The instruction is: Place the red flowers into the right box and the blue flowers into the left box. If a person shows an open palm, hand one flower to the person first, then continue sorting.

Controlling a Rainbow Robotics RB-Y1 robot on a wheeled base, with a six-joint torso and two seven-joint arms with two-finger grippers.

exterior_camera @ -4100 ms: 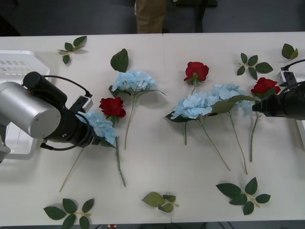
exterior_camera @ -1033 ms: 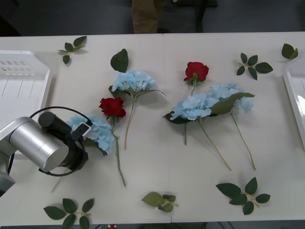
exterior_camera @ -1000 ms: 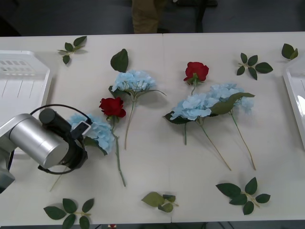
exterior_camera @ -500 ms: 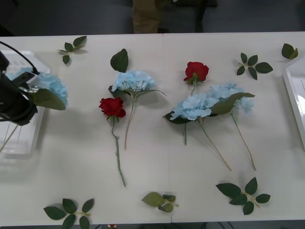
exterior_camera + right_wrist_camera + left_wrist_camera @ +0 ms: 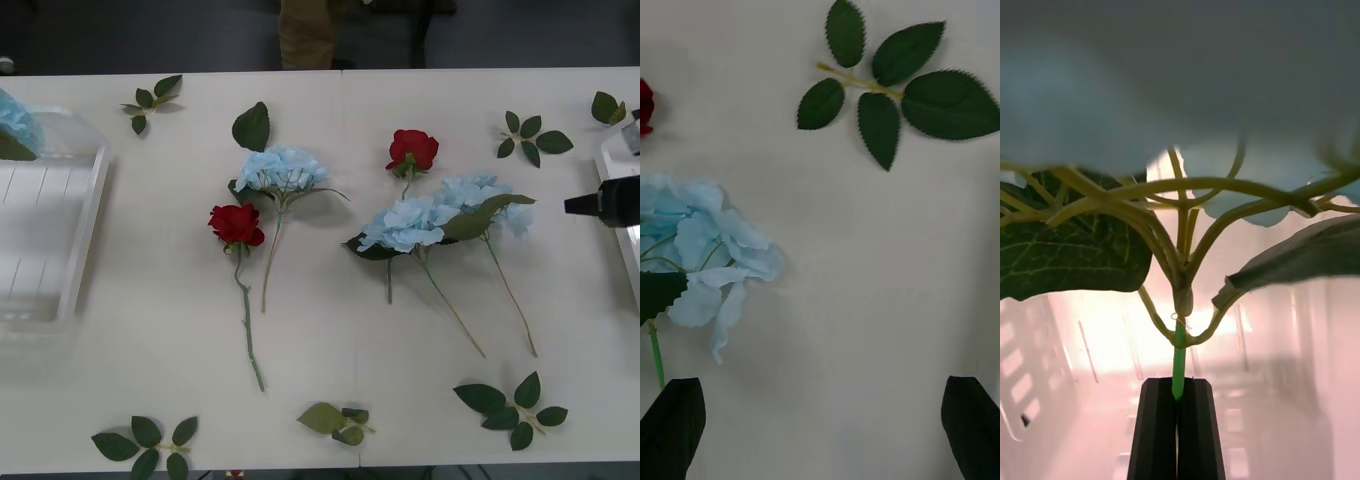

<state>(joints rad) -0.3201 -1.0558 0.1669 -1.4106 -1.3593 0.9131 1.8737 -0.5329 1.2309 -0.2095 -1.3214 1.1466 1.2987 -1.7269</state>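
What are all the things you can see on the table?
Red roses: two, dark red, mid-table.
Blue flowers: three clusters lying mid-table; one more at the left edge, over the left box.
Leaf sprigs: six, green, around the table edges; one single leaf.
Left box: one, white, left edge.
Right box: one, white, right edge.
Person: tan trousers, beyond the table.
Left gripper: black, shut on a blue flower's stem.
Right gripper: black, open, above the table.

Count's on: two red flowers on the table, one [image 5: 236, 223] at nine o'clock of centre, one [image 5: 412, 149] at one. Four blue flowers: three heads lying out [image 5: 282, 169] [image 5: 408, 221] [image 5: 478, 190], a fourth [image 5: 14, 122] at ten. Two white boxes, left box [image 5: 88, 215], right box [image 5: 622, 215]. Six leaf sprigs [image 5: 148, 98], one single leaf.
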